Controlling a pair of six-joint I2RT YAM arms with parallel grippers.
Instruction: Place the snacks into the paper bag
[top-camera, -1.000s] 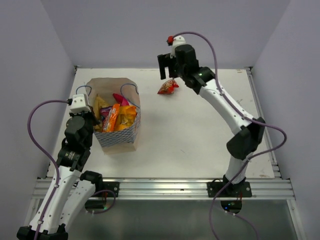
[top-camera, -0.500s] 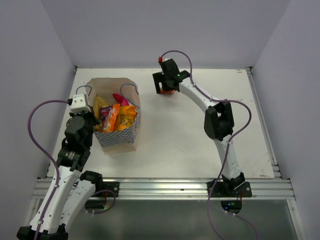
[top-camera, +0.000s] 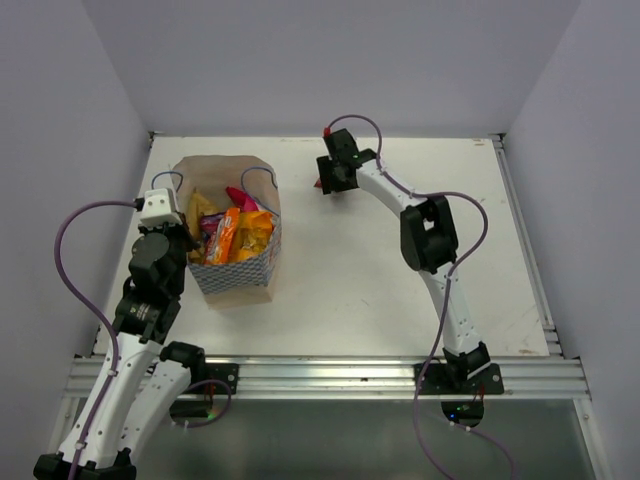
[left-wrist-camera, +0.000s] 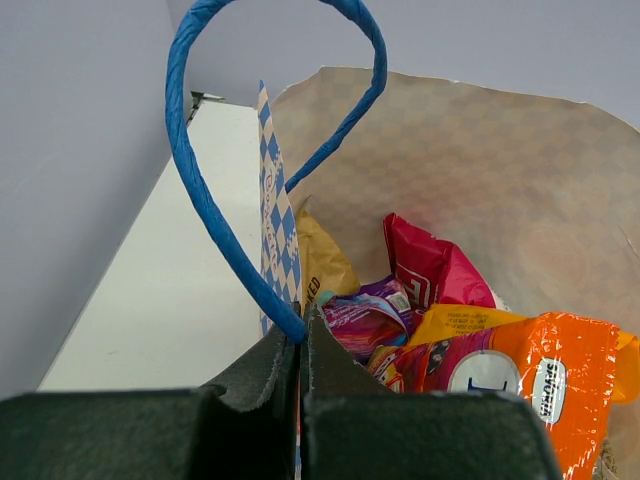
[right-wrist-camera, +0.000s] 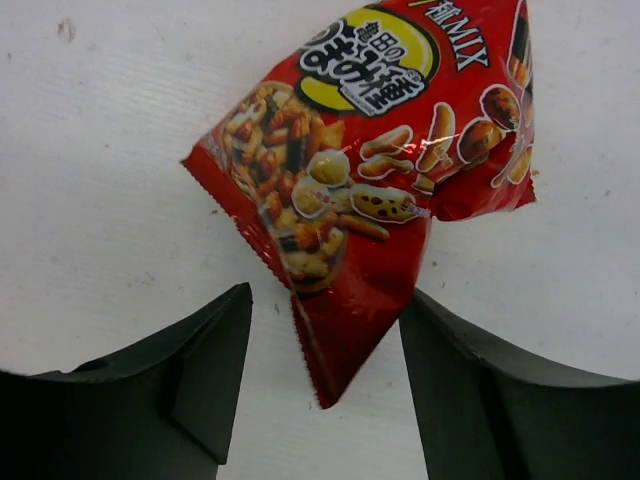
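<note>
The paper bag (top-camera: 240, 268) stands upright at the table's left and also shows in the left wrist view (left-wrist-camera: 470, 160). In it are a tan packet (left-wrist-camera: 322, 262), a magenta bag (left-wrist-camera: 432, 268), a purple packet (left-wrist-camera: 362, 318), a yellow-orange pouch (left-wrist-camera: 462, 322) and an orange packet (left-wrist-camera: 520, 372). My left gripper (left-wrist-camera: 301, 338) is shut on the bag's left rim at the foot of a blue cord handle (left-wrist-camera: 205, 190). The small red packet (right-wrist-camera: 385, 160) lies flat on the table at the back. My right gripper (right-wrist-camera: 325, 295) is open, low over it, one finger on each side of its near corner.
A grey wall runs along the table's back edge just behind my right gripper (top-camera: 335, 176). A metal rail (top-camera: 520, 230) lines the right edge and another (top-camera: 330, 375) the near edge. White tabletop (top-camera: 340, 270) lies between the bag and the right arm.
My right arm has stretched forward and dropped its gripper down over the red packet, which now sits between the open fingers. The left arm and the bag have not moved.
</note>
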